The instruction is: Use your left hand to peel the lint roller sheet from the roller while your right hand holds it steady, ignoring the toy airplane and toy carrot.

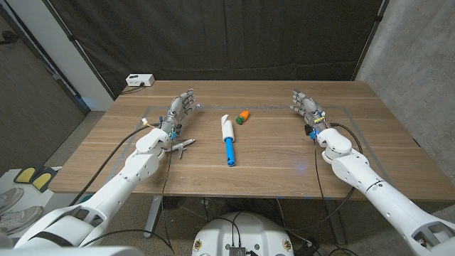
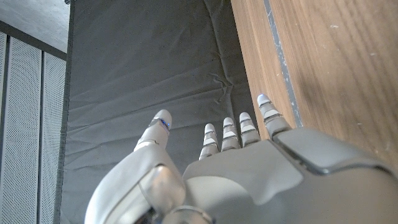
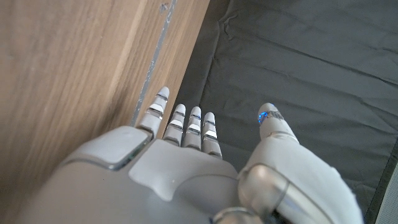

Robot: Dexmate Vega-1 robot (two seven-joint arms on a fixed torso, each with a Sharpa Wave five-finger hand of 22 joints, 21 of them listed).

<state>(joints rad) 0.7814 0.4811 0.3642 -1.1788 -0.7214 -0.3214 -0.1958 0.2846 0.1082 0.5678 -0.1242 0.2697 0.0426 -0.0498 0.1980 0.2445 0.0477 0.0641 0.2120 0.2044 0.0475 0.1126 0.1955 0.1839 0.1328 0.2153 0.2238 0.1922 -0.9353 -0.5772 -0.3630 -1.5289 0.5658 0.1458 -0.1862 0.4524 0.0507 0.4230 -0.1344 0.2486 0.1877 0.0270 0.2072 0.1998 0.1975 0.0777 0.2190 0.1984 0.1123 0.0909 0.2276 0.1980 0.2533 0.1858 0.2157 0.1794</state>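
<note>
I judge nothing of the task begun yet. My left hand (image 1: pixel 182 108) stands at one side of the wooden worktop (image 1: pixel 270 160), fingers spread and holding nothing; my right hand (image 1: pixel 304 104) mirrors it on the other side, equally empty. The white lint roller with the blue handle (image 1: pixel 228 139) lies between the two hands, well apart from both, its sheet unpeeled as far as I can tell. The small orange toy carrot (image 1: pixel 243 116) sits just beyond it, and the grey toy airplane (image 1: pixel 184 147) lies near my left forearm. Left to do: grasp and steady the roller with the right hand, then peel with the left.
</note>
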